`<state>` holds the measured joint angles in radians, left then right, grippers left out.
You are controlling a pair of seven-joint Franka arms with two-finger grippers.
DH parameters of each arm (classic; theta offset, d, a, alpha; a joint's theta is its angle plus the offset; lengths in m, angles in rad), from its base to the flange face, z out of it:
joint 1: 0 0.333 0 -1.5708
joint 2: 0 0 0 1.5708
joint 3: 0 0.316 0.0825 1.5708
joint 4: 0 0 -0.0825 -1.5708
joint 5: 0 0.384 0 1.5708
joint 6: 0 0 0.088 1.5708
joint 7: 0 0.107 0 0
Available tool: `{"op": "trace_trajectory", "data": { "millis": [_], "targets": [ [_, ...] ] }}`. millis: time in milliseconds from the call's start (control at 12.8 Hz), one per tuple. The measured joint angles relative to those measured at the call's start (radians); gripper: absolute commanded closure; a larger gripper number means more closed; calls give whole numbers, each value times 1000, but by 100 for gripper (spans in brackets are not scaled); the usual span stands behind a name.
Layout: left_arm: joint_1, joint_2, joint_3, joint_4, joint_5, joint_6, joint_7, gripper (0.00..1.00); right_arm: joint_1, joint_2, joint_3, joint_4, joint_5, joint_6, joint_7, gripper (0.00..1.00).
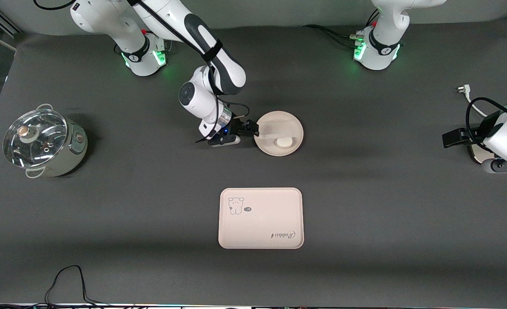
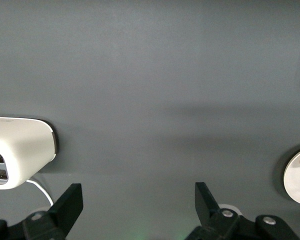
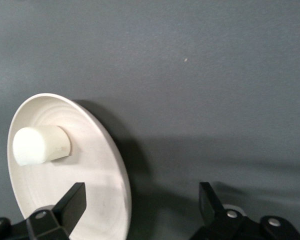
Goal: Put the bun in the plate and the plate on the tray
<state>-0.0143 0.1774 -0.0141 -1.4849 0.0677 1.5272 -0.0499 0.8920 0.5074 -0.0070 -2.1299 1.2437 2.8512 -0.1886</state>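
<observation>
The round cream plate (image 1: 274, 124) lies at the table's middle with the off-white bun (image 1: 285, 141) in it. My right gripper (image 1: 251, 127) is low at the plate's rim, on the side toward the right arm's end, and open. In the right wrist view the gripper (image 3: 140, 197) straddles the rim: one finger (image 3: 72, 200) is over the plate (image 3: 95, 165), the other is outside it, and the bun (image 3: 40, 145) lies apart from both. The rectangular tray (image 1: 262, 223) with the "Rabbit" print lies nearer to the front camera than the plate, with nothing on it. My left gripper (image 1: 450, 139) waits open over the left arm's end of the table, and it is empty in its wrist view (image 2: 140, 200).
A cream-white electric pot with a glass lid (image 1: 43, 141) stands at the right arm's end. A white plug and cable (image 1: 463, 91) lie near the left arm. The left wrist view shows a white rounded appliance (image 2: 20, 150) and a round white object (image 2: 297, 180).
</observation>
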Motion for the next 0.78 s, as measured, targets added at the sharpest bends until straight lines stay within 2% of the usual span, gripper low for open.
{"op": "trace_trajectory", "data": {
  "millis": [234,390,468,623,779],
  "targets": [
    [2,-67,20,6,4,-25,3,0,0,0,22,10,4,0,0,1],
    [3,-107,23,2,21,-39,9,0,1,2,34,12,8,0,0,12],
    [2,-116,22,-3,26,-43,10,0,1,3,35,12,8,0,0,20],
    [1,-126,20,-23,27,-41,10,0,1,5,35,12,8,0,-3,42],
    [-1,-127,17,-28,26,-31,10,0,1,7,35,12,8,0,-4,69]
  ]
}}
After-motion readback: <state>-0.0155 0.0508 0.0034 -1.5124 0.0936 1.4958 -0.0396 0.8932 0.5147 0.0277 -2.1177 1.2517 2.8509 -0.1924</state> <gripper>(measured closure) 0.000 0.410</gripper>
